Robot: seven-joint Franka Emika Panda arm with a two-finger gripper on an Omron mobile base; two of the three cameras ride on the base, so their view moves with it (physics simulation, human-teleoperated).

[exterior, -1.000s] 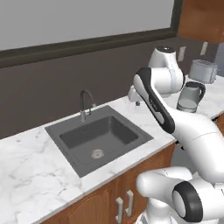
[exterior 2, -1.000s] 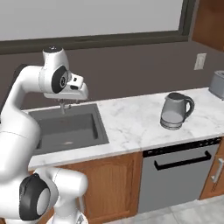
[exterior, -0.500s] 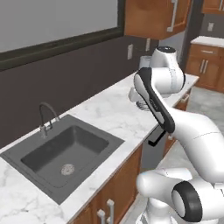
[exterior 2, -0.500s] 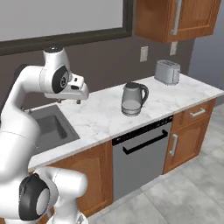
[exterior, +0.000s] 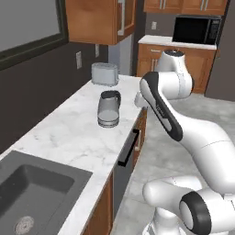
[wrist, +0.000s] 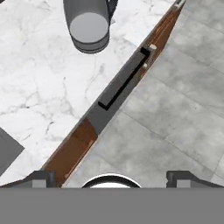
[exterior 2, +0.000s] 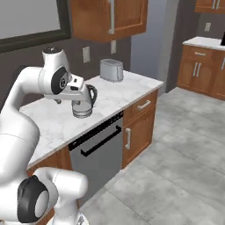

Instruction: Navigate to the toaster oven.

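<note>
Near to far, left base view: a dark sink (exterior: 32, 188) is set into the white marble counter (exterior: 69, 133), with a dishwasher (exterior: 126, 158) under the counter edge. A grey kettle (exterior: 108, 108) stands on the counter, and beyond it a silver toaster (exterior: 105, 74) near the wall. Wooden upper cabinets (exterior: 98, 20) hang above. A black microwave (exterior: 196, 29) sits on a far counter (exterior: 176, 42) across the grey tiled floor (exterior: 183, 119). No toaster oven can be seen in any of the three views.

Hand view: the gripper (wrist: 111, 177) hangs above the floor just beside the dishwasher front; its two fingertips (wrist: 41, 177) stand wide apart with nothing between them. The kettle is seen from above.
</note>
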